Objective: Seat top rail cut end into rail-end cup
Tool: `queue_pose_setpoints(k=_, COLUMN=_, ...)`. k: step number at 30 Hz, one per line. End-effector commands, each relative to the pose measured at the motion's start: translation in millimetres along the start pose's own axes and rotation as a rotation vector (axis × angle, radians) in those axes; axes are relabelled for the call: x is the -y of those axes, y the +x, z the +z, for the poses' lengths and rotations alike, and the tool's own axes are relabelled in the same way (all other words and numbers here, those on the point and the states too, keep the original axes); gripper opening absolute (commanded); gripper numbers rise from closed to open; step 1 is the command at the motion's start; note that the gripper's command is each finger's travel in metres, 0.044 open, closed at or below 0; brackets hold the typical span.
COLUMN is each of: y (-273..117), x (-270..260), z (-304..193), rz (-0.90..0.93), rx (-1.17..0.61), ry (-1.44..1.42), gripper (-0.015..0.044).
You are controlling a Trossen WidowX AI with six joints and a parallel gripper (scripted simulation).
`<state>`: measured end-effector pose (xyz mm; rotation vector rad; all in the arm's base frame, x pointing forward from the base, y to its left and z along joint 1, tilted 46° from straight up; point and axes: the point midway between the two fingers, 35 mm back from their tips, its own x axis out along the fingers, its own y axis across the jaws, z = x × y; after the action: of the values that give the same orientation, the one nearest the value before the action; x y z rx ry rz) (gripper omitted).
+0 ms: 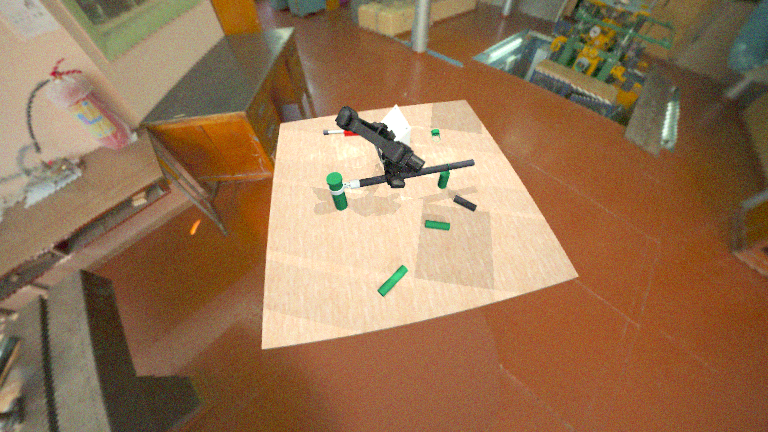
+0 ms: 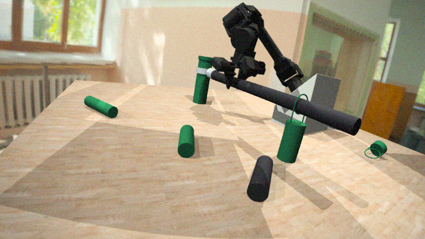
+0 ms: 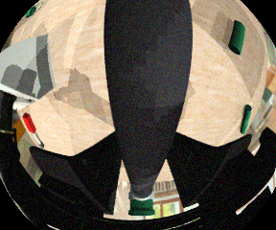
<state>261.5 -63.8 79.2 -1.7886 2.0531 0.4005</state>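
The dark top rail (image 1: 461, 164) (image 2: 269, 93) (image 3: 148, 62) passes through the green wire loop (image 2: 293, 109) on the short post (image 1: 443, 180) (image 2: 289, 142). Its cut end is at the mouth of the white rail-end cup (image 1: 354, 184) (image 2: 208, 73); its depth inside is hidden. The cup is on the pale band (image 1: 337, 191) (image 2: 201, 71), high on the big green post (image 1: 340, 202) (image 2: 201, 89), just below the post cap (image 1: 334, 177) (image 2: 205, 58). My gripper (image 1: 395, 179) (image 2: 234, 81) (image 3: 142, 132) is shut on the rail, nearer its cup end.
Green rods (image 1: 392, 280) (image 1: 437, 225) (image 2: 100, 107) (image 2: 186, 140) and a dark offcut (image 1: 464, 203) (image 2: 260, 178) lie on the table. A loop cap (image 1: 435, 133) (image 2: 378, 147) lies beyond the rail's free end. A grey-white block (image 2: 324, 98) and a red-and-white tool (image 1: 351, 133) (image 3: 29, 123) are near the arm.
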Motion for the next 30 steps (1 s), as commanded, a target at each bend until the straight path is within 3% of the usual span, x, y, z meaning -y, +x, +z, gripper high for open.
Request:
queue_pose_setpoints(k=1, y=-2.3, x=2.0, z=-7.7, rz=-0.012, rx=-0.009, ry=0.003, gripper=0.0)
queue_pose_setpoints(k=30, y=-2.4, x=4.1, z=-19.0, rz=-0.012, rx=-0.009, ry=0.003, gripper=0.0)
